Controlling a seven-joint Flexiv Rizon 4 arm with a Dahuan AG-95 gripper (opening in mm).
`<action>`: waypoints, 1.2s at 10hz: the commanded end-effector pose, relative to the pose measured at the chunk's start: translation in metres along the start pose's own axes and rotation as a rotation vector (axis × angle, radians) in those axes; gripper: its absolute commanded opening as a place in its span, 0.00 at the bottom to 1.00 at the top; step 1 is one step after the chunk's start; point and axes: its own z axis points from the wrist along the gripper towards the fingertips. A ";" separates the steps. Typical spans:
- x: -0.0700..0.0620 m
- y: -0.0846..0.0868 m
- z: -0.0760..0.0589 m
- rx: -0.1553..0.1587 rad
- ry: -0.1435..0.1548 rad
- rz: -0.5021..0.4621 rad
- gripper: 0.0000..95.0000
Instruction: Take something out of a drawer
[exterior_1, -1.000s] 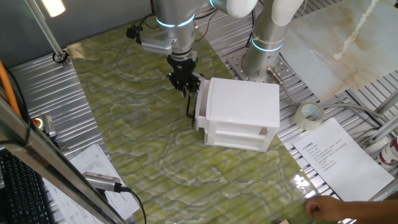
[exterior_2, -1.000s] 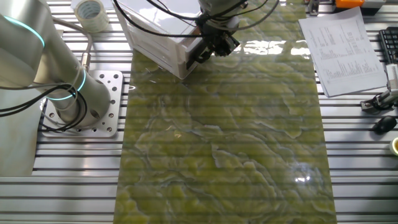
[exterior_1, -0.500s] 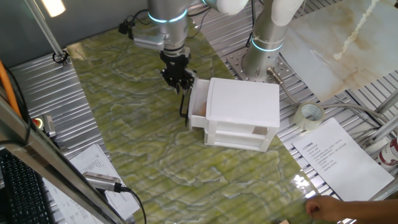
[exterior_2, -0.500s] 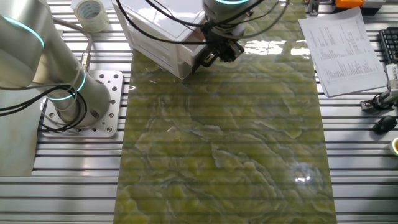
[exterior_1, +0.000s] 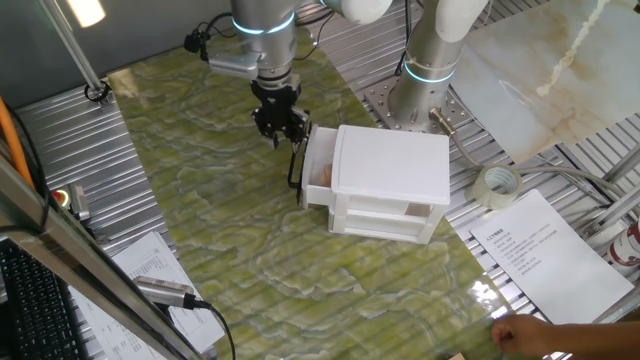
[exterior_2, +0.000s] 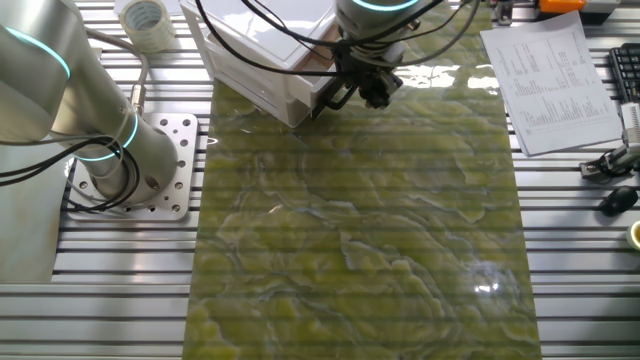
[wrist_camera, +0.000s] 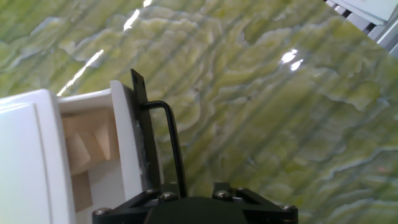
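The black two-finger gripper (exterior_1: 279, 128) hangs from the silver arm over the green marbled tabletop (exterior_1: 200, 180), pointing down. I cannot tell whether its fingers are spread or pressed together: in both fixed views they blur into one dark cluster, and the hand view shows only the black housing at the bottom edge.

Just to the gripper's right in the one fixed view, the shallow white plastic drawer (exterior_1: 318, 172) stands pulled partway out of the small white box cabinet (exterior_1: 390, 180). Its black bar handle (exterior_1: 296, 165) sits just below and beside the fingertips; whether they touch it, I cannot make out. Inside the open drawer a small light-brown wooden cube (exterior_1: 325, 177) rests against the drawer wall, close beside the gripper and not held.

From the hand view, the drawer (wrist_camera: 127, 149) lies left of the gripper, the handle (wrist_camera: 169, 140) arching out toward the housing, with several light-brown cubes (wrist_camera: 78, 152) crowded inside.
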 end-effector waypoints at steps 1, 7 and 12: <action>-0.002 0.000 0.000 -0.001 0.001 0.001 0.40; -0.003 -0.003 -0.007 0.008 0.007 -0.007 0.20; -0.003 0.028 -0.032 -0.027 0.032 0.078 0.00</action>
